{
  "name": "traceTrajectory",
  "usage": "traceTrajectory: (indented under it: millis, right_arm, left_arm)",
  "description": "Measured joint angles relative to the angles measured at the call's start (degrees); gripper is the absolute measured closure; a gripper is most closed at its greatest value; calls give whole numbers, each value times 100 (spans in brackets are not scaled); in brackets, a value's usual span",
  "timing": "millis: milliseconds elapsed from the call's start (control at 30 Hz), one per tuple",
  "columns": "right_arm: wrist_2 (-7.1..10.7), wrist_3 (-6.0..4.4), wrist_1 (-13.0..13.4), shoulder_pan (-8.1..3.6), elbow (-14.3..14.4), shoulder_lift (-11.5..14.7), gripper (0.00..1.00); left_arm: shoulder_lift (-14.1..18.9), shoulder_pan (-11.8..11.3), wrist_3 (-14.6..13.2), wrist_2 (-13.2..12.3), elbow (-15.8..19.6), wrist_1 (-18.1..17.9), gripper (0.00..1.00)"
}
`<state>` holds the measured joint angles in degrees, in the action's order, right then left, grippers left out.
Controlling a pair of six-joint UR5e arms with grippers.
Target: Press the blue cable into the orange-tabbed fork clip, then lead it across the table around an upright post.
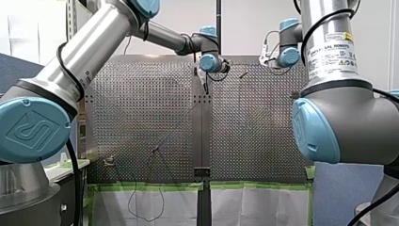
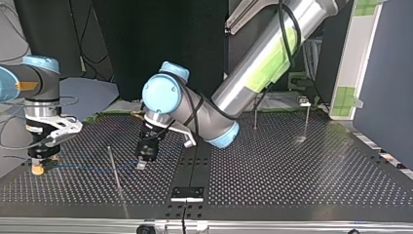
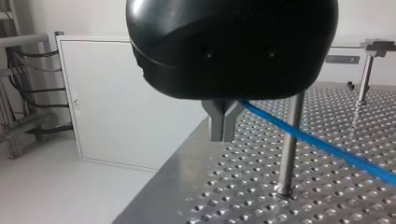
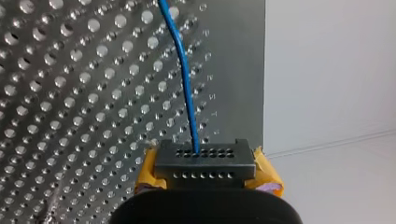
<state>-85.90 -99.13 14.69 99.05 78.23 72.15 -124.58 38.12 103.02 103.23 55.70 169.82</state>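
— What is the front view showing?

— My left arm (image 1: 94, 42) and my right arm (image 1: 329, 52) are both reaching towards the far edge of the perforated metal counter (image 1: 141, 108). The jaws are showing too small there to tell anything.

— And the top view?

— My right gripper (image 2: 41, 163) is standing low over the counter at that view's left, with something orange showing at its tip. The thin blue cable (image 2: 87, 166) is stretching from there, just above the counter, to my black left gripper (image 2: 142, 164) near the middle. It is passing a thin upright metal post (image 2: 115, 170); on which side, I cannot tell.

— The left wrist view?

— The left gripper's metal jaws are pressing together and pinching the cable. The cable is running off taut to one side, crossing in front of the post.

— The right wrist view?

— The cable is running across the counter and ending at a black block with rows of small holes and orange flaps at both sides (image 4: 205, 163). The block is sitting just ahead of my right gripper's housing. Whether those jaws are spread or pressed together, I cannot tell.
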Motion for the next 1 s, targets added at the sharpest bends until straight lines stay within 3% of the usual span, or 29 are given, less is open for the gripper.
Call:
traceTrajectory:
  millis: [267, 567, 933, 967, 1000]
  right_arm:
    - [189, -96, 28, -160, 8, -40, 100]
    - [280, -168, 39, -191, 12, -248, 100]
    - [404, -274, 121, -208, 179, -513, 100]
    - [405, -284, 146, -208, 209, -517, 100]
    - [404, -294, 173, -205, 241, -520, 100]
  left_arm:
    - [-331, 59, 24, -14, -217, -19, 100]
    - [-489, -22, 301, -38, -280, -115, 100]
    - [-664, -56, 349, -52, -272, -102, 100]
    - [-665, -59, 349, -50, -271, -100, 84]
    - [-665, -62, 349, -49, -268, -98, 84]
